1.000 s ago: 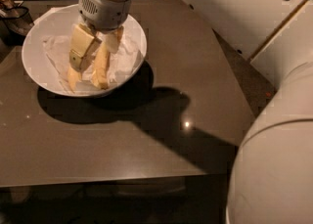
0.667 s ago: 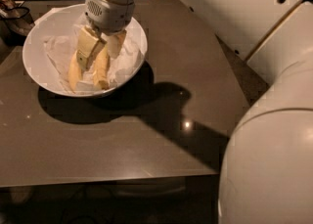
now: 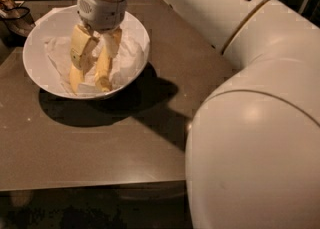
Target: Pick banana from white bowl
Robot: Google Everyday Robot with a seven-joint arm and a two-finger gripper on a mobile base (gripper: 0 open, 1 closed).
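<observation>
Since a second ago, mainly the arm's big elbow joint [image 3: 255, 153] has moved: it now fills the right side of the view much more, while the gripper [image 3: 95, 58] stays at about the same place inside the bowl.

At the far left edge you see a dark object [image 3: 11, 13] that I cannot identify. Next to it, the white bowl [image 3: 35, 68] sits on the brown table [image 3: 100, 143], with crumpled paper [image 3: 127, 53] lining it. The gripper points down into the bowl from above, which suits a bowl that is open only at the top. Its fingers [image 3: 82, 45] stand apart, one on each side, and I judge they are not yet closed on anything. The banana [image 3: 103, 73] lies on the paper in the bowl, just below the right finger and between the two, so the grasp looks prepared but not made. You probably need to close the fingers before you lift. Further right, the arm throws a heavy shadow [image 3: 150, 98] on the table.
</observation>
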